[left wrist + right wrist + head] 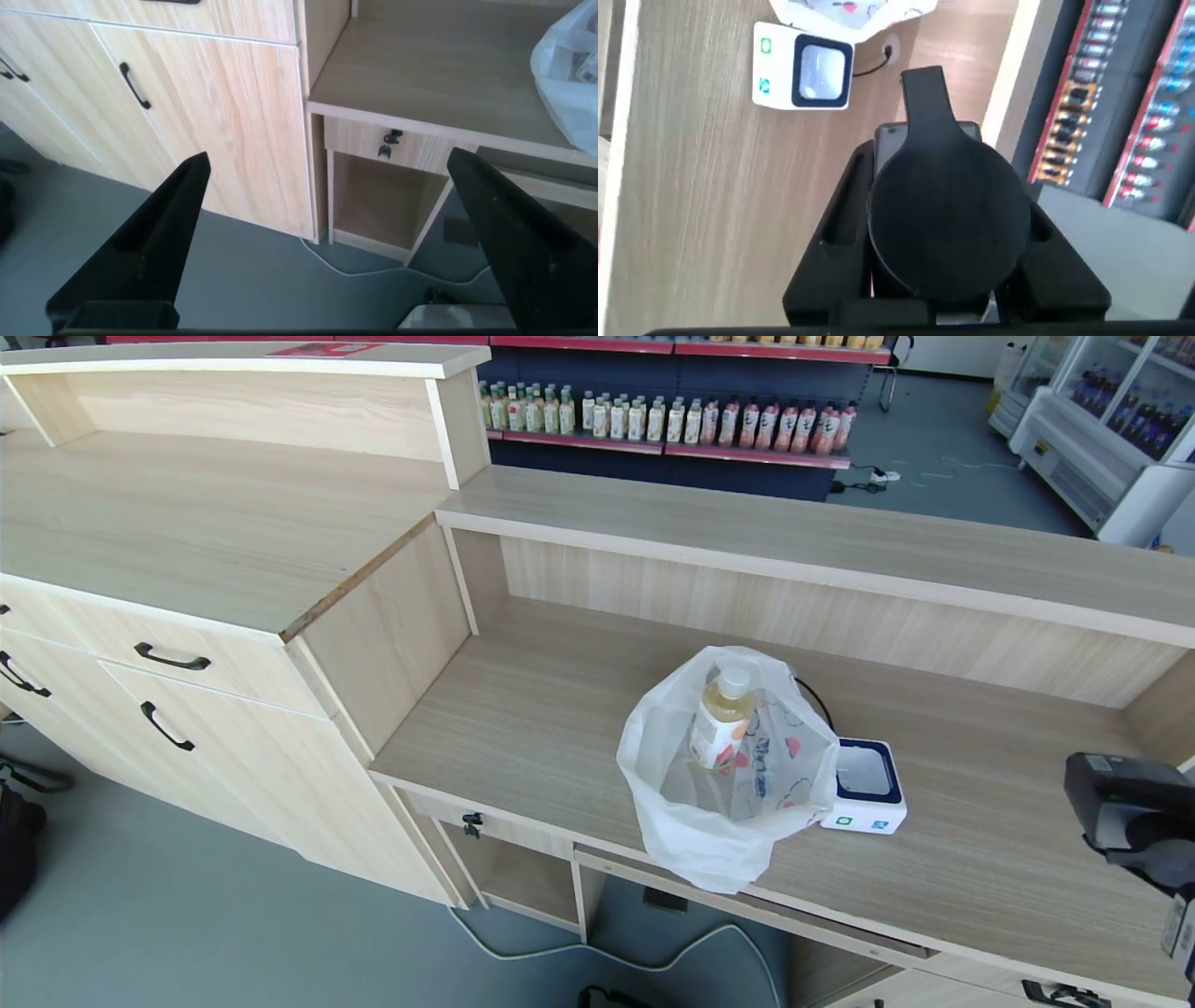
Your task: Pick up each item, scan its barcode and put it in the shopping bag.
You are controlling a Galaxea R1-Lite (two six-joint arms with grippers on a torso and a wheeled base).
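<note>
A white plastic shopping bag point(695, 831) stands open on the lower counter point(541, 719). A bottle of yellow drink point(722, 719) is upright inside it. Just right of the bag sits a white and blue scanner box point(866, 786), window up, which the right wrist view also shows point(803, 75). My right gripper point(943, 182) is over the counter's right end, shut on a black item. My left gripper point(329, 157) hangs open and empty above counter height, left of the bag point(570, 75), facing the cabinet doors.
A taller cabinet point(215, 523) with drawers and black handles stands to the left. A raised ledge point(803, 537) runs behind the counter. A keyed drawer point(392, 145) sits under the counter's edge. Cables lie on the floor point(607, 961). Shelves of bottles point(672, 420) stand far behind.
</note>
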